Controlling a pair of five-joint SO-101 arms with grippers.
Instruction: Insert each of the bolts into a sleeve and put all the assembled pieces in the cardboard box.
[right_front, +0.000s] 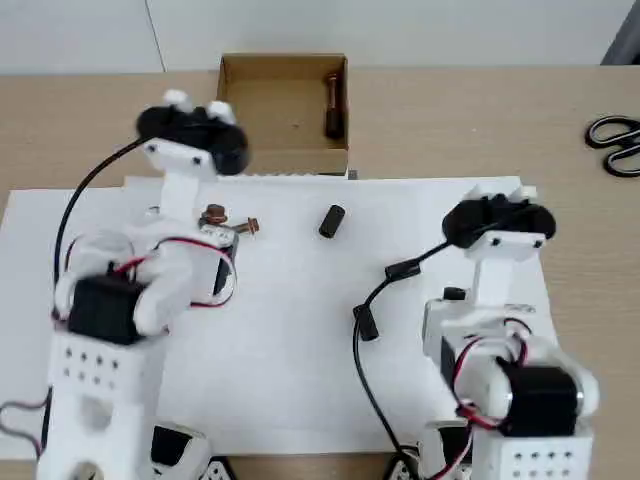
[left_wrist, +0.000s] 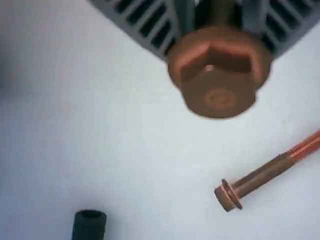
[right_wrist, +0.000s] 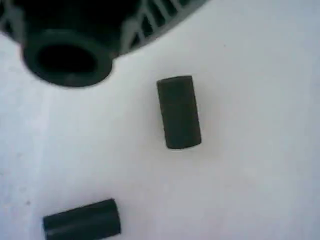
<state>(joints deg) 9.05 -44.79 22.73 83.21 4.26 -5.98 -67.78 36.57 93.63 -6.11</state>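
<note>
Left wrist view: left tool (left_wrist: 218, 17) clamps bolt (left_wrist: 217, 75); right wrist view: right tool (right_wrist: 70, 25), seemingly sleeve (right_wrist: 67, 60).

Cardboard box (right_front: 283, 150) at rear centre of worktop (right_front: 450, 120), just behind paper sheet (right_front: 300, 340); assembled piece (right_front: 333, 105) in it, by its R wall. Scissors (right_front: 615, 145) far R on worktop, off sheet. On sheet: loose bolt (left_wrist: 265, 172) just beside L gripper (left_wrist: 210, 15), which grips held bolt (left_wrist: 218, 75); lone sleeve (right_front: 331, 221) R of loose bolt, in front of box. R gripper (right_wrist: 70, 25) w/ held sleeve (right_wrist: 67, 57) over sheet; sleeve A (right_wrist: 179, 112) & sleeve B (right_wrist: 81, 220) lie below it, apart.
</note>
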